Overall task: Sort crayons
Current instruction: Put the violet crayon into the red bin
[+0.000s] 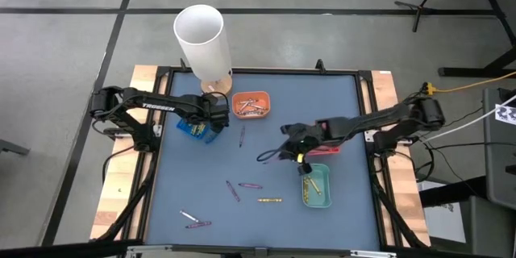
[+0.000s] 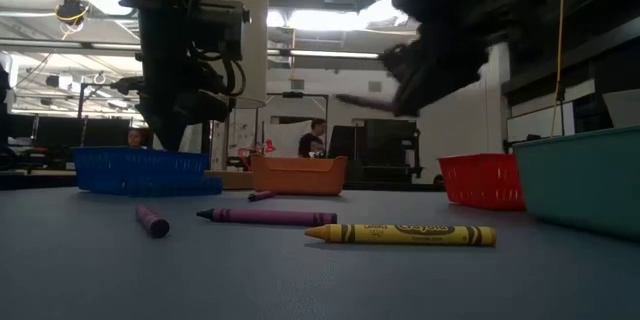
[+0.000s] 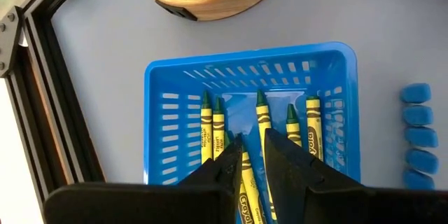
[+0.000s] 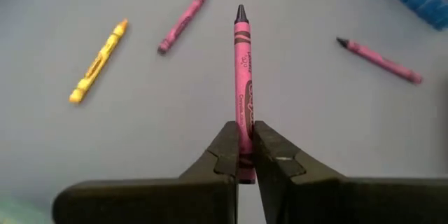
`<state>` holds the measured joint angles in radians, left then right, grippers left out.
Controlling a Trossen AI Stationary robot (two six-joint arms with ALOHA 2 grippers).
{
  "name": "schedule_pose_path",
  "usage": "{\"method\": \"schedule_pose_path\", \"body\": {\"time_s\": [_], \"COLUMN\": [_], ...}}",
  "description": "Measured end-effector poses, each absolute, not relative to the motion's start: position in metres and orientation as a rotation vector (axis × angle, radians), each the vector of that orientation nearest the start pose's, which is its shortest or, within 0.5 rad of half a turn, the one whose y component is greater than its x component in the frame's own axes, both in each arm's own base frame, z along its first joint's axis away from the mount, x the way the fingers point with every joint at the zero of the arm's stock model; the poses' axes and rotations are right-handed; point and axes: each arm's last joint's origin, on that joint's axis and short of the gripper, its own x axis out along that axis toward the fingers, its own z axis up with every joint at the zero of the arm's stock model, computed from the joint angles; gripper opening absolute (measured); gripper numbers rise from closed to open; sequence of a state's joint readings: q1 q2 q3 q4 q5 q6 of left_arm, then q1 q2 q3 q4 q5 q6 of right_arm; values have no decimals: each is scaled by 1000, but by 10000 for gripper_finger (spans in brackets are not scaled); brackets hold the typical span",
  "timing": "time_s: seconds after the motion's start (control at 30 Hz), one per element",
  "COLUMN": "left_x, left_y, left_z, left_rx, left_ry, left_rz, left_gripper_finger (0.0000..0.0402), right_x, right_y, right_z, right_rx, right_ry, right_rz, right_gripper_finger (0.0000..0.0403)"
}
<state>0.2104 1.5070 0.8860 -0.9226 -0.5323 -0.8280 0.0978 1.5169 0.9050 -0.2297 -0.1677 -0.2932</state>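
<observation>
Right gripper (image 4: 245,155) of ours pinches a magenta crayon (image 4: 242,77), which juts forward beyond our fingertips.

A magenta crayon (image 4: 242,77) is being held by its lower end between dark fingers, tip pointing forward, above the mat. Yellow crayons (image 3: 262,140) are lying side by side in the blue tray (image 3: 168,105). One yellow crayon (image 2: 400,233) and several purple crayons (image 2: 255,216) are lying flat, scattered on the grey mat. More crayons (image 1: 251,107) are lying in the orange tray (image 1: 251,114).
</observation>
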Motion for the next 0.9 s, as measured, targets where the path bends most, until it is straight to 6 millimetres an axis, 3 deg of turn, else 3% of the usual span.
{"method": "schedule_pose_path", "body": {"time_s": [0.33,0.57,0.73,0.9], "left_x": [232,232,232,232], "left_y": [65,64,65,65], "left_z": [180,180,180,180], "left_rx": [-377,-377,-376,-376], "left_ry": [1188,1186,1186,1186], "left_rz": [1167,1167,1167,1167], "left_gripper_finger": [46,46,46,46], "right_x": [247,214,201,199], "right_y": [24,16,15,15], "right_z": [236,239,235,235], "right_rx": [-318,-322,-311,-308], "right_ry": [1010,1245,1382,1401], "right_rz": [215,68,48,47], "right_gripper_finger": [25,26,26,26]}}
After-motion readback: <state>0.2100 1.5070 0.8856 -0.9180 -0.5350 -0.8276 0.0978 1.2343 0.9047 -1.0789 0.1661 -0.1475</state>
